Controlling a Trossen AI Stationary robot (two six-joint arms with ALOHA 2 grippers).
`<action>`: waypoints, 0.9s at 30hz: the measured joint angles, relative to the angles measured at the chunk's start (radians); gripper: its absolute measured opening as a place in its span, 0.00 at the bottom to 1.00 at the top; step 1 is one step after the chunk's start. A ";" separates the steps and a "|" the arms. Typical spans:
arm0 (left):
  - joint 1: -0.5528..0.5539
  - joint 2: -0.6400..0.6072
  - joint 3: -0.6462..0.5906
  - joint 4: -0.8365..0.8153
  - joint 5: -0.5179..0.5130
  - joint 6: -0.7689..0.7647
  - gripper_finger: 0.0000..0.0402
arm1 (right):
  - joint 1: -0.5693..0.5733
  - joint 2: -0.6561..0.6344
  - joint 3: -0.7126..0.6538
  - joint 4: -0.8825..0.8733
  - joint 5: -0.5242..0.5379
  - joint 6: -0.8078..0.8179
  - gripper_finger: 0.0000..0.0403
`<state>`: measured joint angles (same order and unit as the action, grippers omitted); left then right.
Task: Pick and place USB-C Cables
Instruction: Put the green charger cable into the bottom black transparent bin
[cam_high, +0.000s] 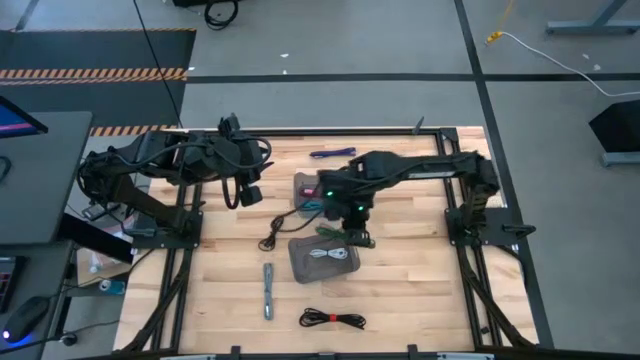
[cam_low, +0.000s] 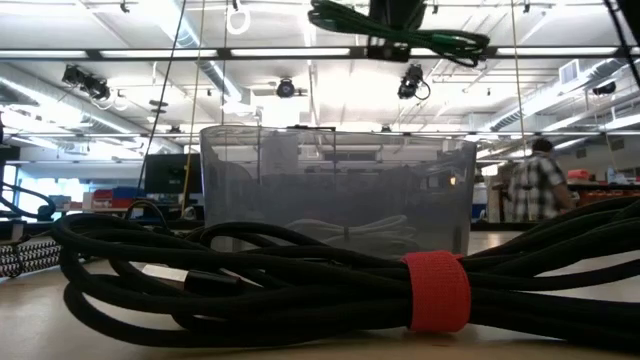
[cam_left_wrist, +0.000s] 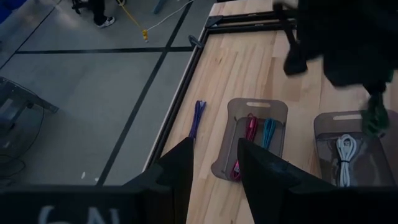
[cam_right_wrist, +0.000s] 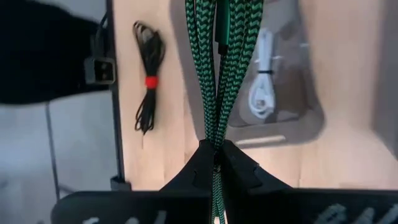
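Note:
My right gripper (cam_high: 357, 212) is shut on a green braided USB-C cable (cam_right_wrist: 214, 62), which hangs in the air (cam_low: 420, 40) over a translucent grey bin (cam_high: 325, 262) holding a white cable (cam_right_wrist: 264, 87). A second bin (cam_left_wrist: 249, 137), farther back, holds a maroon and a teal cable. Loose on the table lie a purple cable (cam_high: 332, 153), a black one (cam_high: 272, 235), a grey one (cam_high: 268, 290) and a black one with a red strap (cam_high: 333, 320). My left gripper (cam_left_wrist: 214, 174) waits open at the table's left, raised, with nothing between its fingers. My right gripper pinches the green cable's bundled strands (cam_right_wrist: 216, 140) between its two fingers, several strands together. The fingers come from above, slanting down, and the strands run across them. The cable is lifted clear of the table and the bin, and its loops (cam_low: 455, 42) spread out sideways below the gripper.
The black cable with the red strap (cam_low: 435, 290) lies near the front edge, just before the low camera. Dark frame rails (cam_high: 470, 215) run along the table's sides. Bare wood shows at the front left and right of the bins.

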<state>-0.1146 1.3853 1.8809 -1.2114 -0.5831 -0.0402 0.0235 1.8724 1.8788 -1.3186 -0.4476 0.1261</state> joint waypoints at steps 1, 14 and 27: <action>0.000 0.000 0.000 0.000 0.000 0.000 0.33 | 0.001 0.024 0.015 -0.008 -0.019 -0.027 0.03; 0.000 0.000 0.000 0.000 0.000 -0.047 0.33 | 0.042 0.271 0.227 -0.099 -0.071 -0.319 0.03; 0.000 0.000 0.000 0.000 0.000 -0.053 0.33 | 0.034 0.355 0.326 -0.042 0.020 -0.366 0.03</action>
<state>-0.1146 1.3853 1.8809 -1.2110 -0.5827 -0.0933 0.0570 2.2274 2.2047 -1.3607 -0.4273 -0.2394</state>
